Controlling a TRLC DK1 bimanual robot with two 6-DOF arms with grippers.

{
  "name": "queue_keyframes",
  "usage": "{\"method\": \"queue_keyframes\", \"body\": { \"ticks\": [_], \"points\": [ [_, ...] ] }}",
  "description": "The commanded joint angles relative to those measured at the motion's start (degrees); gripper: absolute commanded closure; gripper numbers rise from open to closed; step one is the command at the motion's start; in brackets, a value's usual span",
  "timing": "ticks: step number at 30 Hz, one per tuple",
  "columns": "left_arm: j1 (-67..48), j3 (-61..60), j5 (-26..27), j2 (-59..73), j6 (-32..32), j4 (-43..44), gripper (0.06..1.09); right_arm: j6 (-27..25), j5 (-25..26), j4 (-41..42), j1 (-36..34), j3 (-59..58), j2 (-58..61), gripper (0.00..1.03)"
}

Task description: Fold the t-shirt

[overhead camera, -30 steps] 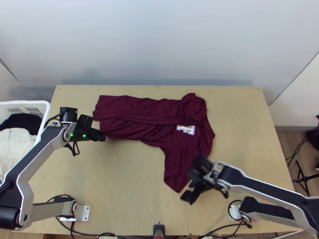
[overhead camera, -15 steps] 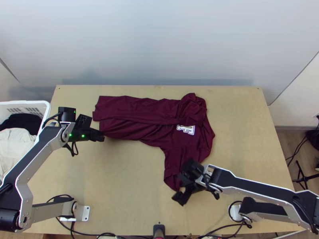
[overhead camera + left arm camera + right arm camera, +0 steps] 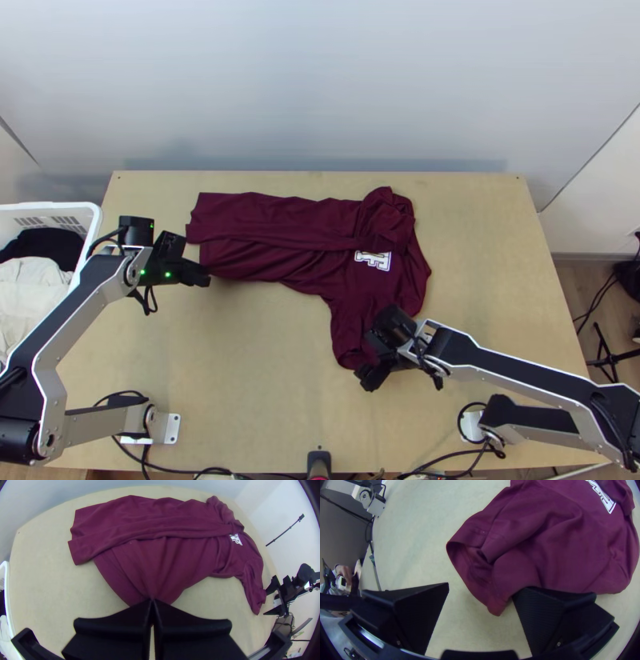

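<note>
The maroon t-shirt (image 3: 280, 232) lies across the table with its far side folded over lengthwise; its near sleeve points toward the near edge. At the hem's near corner, my left gripper (image 3: 206, 279) is at the cloth. In the left wrist view, the left gripper (image 3: 152, 601) is shut on the hem, which gathers in creases at its tips. My right gripper (image 3: 368, 379) stands at the near sleeve's end. In the right wrist view, the right gripper (image 3: 480, 591) is open, one finger against the bunched sleeve (image 3: 486, 576), the other over bare table.
A white basket (image 3: 94, 232) holding dark and light cloth stands at the table's left side. Cables (image 3: 200, 470) run along the near edge. In the right wrist view, a person's hand (image 3: 345, 571) is beyond the table.
My right gripper has moved up the picture against the near sleeve, whose end has shifted slightly up and bunched. The left arm has stayed almost still.
</note>
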Motion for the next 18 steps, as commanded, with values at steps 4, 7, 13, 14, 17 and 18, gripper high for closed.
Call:
{"method": "queue_keyframes", "body": {
  "ticks": [4,7,13,14,17,18],
  "points": [
    [0.5,-1.3,-0.1,-0.1,1.5,0.0,1.05,-3.7,4.7,0.4,1.4,2.2,-0.2,1.0],
    [1.1,-1.3,-0.1,-0.4,1.8,0.0,1.05,-3.8,5.2,-1.7,1.3,3.6,-0.9,1.0],
    [3.3,-1.7,0.1,-1.6,1.6,-0.7,1.05,-3.3,5.6,-7.4,0.5,6.3,-3.4,1.0],
    [4.0,-1.7,0.1,-2.0,1.6,-1.1,1.05,-3.2,5.5,-9.5,-0.3,7.6,-4.1,1.0],
    [7.2,-1.2,1.9,-3.2,1.5,-1.6,1.05,-3.7,5.3,-15.4,-4.8,12.2,-6.7,1.0],
    [8.9,-0.7,2.8,-3.4,1.5,-1.9,1.05,-4.3,4.7,-17.2,-6.6,13.7,-7.8,1.0]
  ]
}}
